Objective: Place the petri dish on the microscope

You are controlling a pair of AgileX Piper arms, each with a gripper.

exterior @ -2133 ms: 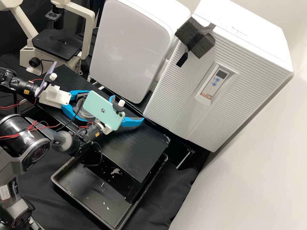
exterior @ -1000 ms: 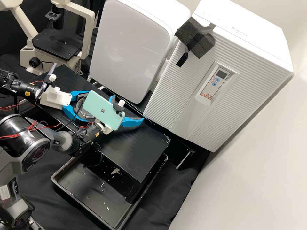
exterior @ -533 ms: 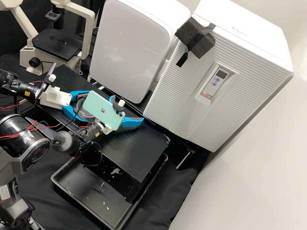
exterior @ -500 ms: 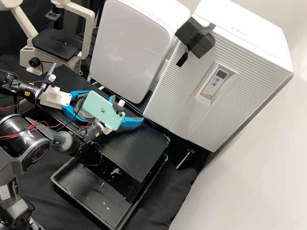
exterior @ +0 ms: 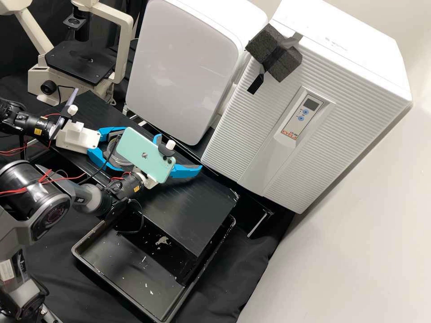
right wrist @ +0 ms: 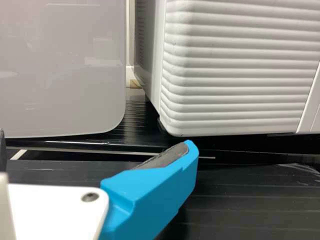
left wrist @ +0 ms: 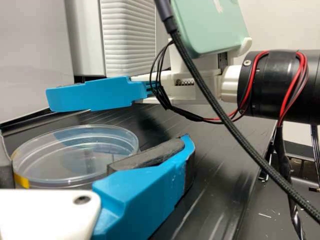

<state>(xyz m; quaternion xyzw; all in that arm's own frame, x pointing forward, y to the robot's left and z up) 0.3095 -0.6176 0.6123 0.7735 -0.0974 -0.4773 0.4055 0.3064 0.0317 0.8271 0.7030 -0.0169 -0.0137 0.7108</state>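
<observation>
Fingers of left gripper look closed on dish between long edges of board, right gripper spread open, trip to microscope yet to be made.

- The left arm's wrist is coming in from the far left, its gripper pointing rightward and sitting low over the bench.
- The right arm is lying nearer, angling toward the right and the far side.
- Its gripper is hanging just to the right of the left one, its blue fingers standing wide apart.
- Red and black wires are looping around the right wrist, which is lying close to level.
</observation>
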